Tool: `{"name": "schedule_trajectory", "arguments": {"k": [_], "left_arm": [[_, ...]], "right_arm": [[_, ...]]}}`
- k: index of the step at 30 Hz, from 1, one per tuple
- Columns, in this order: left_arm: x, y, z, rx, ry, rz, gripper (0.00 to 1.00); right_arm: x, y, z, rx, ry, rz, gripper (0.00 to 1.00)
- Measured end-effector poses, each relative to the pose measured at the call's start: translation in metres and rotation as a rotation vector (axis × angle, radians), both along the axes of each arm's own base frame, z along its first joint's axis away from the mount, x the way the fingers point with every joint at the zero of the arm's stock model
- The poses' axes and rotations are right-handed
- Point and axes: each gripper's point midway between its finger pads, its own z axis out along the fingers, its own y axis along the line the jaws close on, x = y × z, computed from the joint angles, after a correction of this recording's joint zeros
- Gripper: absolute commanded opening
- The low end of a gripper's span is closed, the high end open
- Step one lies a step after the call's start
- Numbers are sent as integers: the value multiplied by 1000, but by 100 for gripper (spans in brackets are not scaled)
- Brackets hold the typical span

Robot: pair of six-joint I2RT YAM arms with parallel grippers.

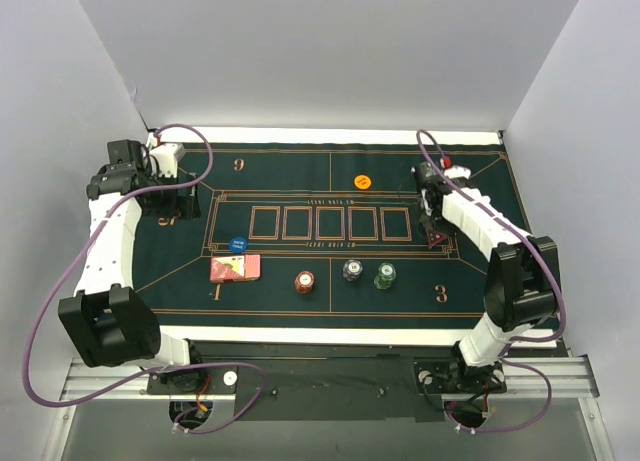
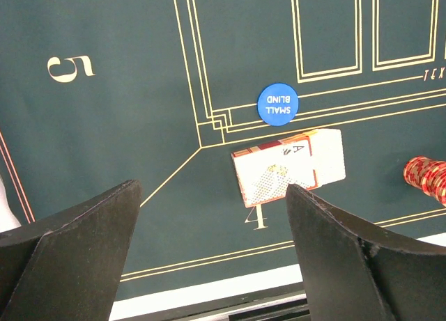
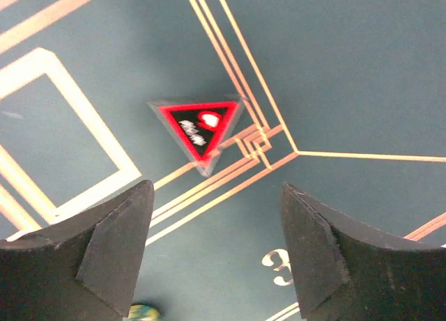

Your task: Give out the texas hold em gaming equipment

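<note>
Where view ends, red chips cut off.

Right gripper: two dark fingers rising from the bottom edge, set wide apart, nothing between them. Beyond the gap, the red triangular marker lies flat on the green felt mat. It has a grey rim, a red border and a black centre; the white markings are blurred. Its lower tip overlaps one of the triple gold lines. A gold 3 shows beside the right-hand finger. A sliver of a green chip sits at the bottom edge.
</note>
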Motion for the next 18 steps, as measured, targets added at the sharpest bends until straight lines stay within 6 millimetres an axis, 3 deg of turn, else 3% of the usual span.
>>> {"name": "schedule_trajectory", "arguments": {"k": [4, 7, 13, 18], "left_arm": [[-2, -1, -4, -5, 11, -1, 96], [-3, -1, -4, -4, 11, -2, 96], [-3, -1, -2, -2, 5, -4, 96], [-3, -1, -2, 0, 4, -5, 96]], "right_arm": [[47, 22, 33, 53, -119, 49, 68], [66, 27, 29, 56, -127, 62, 66], [56, 29, -30, 85, 17, 73, 64], [48, 28, -42, 123, 47, 67, 61]]}}
